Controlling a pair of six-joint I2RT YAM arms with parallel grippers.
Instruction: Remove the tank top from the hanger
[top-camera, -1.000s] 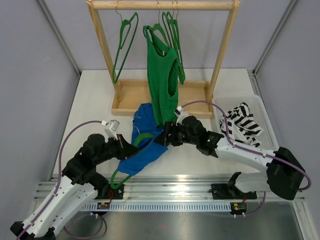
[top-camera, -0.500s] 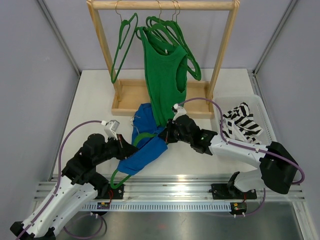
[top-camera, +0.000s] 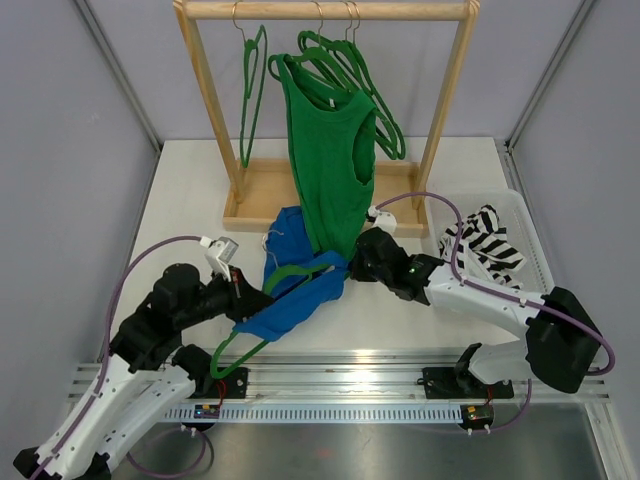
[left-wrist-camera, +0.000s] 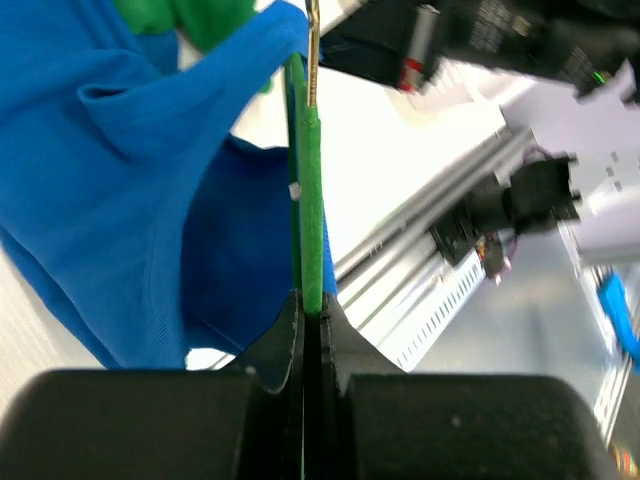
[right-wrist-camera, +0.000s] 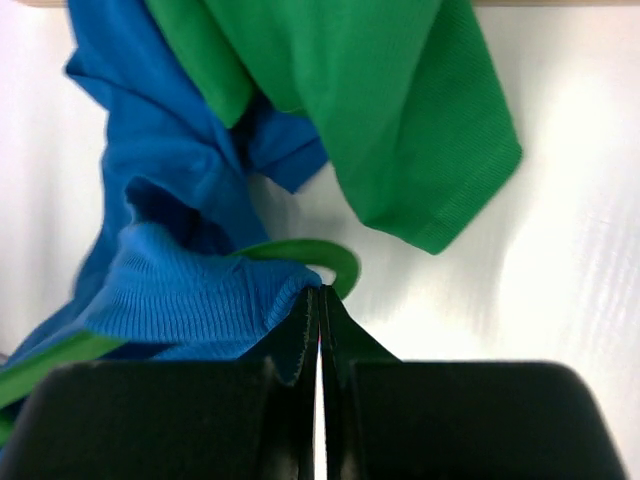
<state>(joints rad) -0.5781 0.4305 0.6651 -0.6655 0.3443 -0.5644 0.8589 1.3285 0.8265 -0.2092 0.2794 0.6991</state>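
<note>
Observed at mid-table, toward the near edge: the blue tank top (top-camera: 295, 300) is stretched between the two arms, with the green hanger (top-camera: 228, 352) threaded through it. The garment's far end trails up toward the base of the wooden rack (top-camera: 325, 10).

The left gripper (left-wrist-camera: 310, 312) is pressed together on the green hanger's bar, with blue fabric draped just to one side. The hanger's free end projects toward the near-left corner.

The right gripper (right-wrist-camera: 318, 296) is pinched tight on a fold of the blue tank top's ribbed edge, and a curve of the hanger shows just behind it.

A green tank top (top-camera: 335, 170) hangs from the rack at the far edge. A striped garment (top-camera: 485, 250) lies in a bin (top-camera: 522, 215) at the right edge.
</note>
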